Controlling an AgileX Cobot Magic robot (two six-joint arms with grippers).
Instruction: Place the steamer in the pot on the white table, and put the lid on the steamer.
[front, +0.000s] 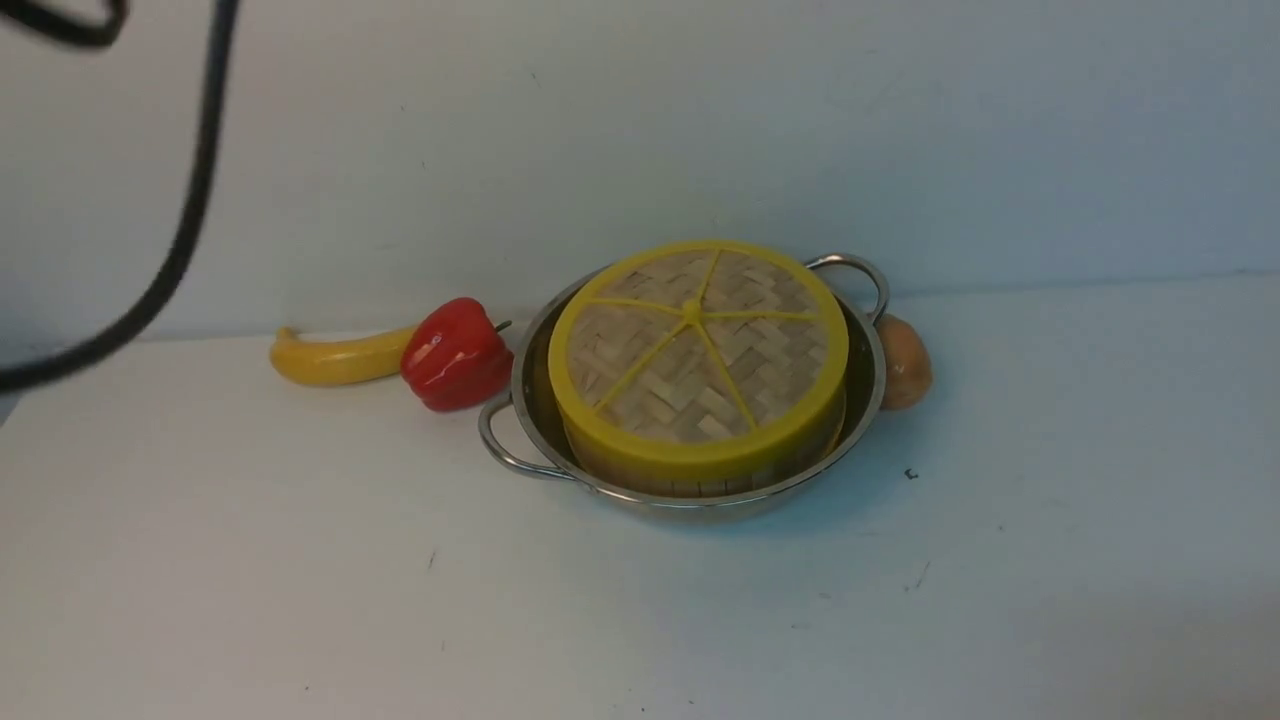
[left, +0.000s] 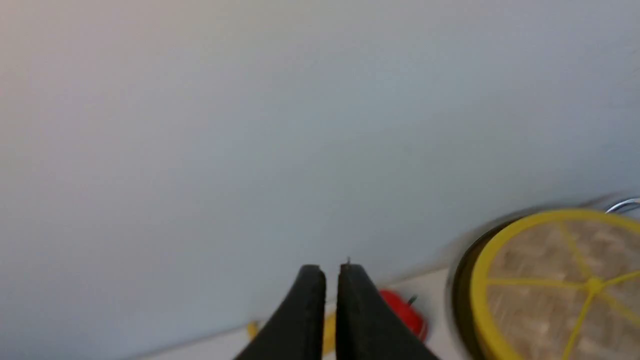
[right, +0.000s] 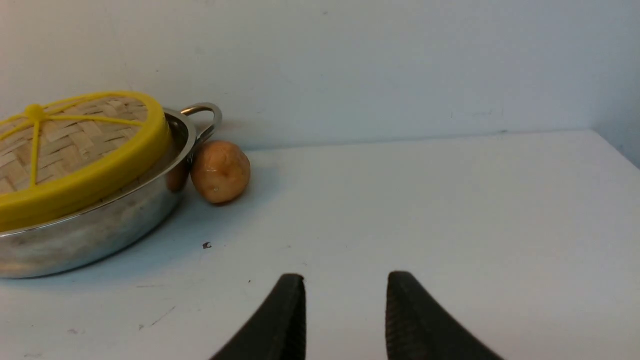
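Observation:
The lid (front: 700, 345), a woven disc with yellow rim and spokes, lies on the steamer (front: 700, 484). Only a strip of the steamer's bamboo wall shows below the lid. The steamer sits inside the steel pot (front: 870, 390) on the white table (front: 300, 560). Neither gripper shows in the front view. In the left wrist view my left gripper (left: 331, 270) is shut and empty, up in the air beside the lid (left: 550, 285) and pot (left: 457, 300). In the right wrist view my right gripper (right: 345, 280) is open and empty, low over the table, apart from the pot (right: 90, 230) and lid (right: 65, 145).
A yellow banana (front: 335, 358) and a red pepper (front: 457, 355) lie left of the pot. A brown potato (front: 903, 362) touches the pot's right side by its handle. A black cable (front: 190, 220) hangs at the upper left. A white wall stands behind.

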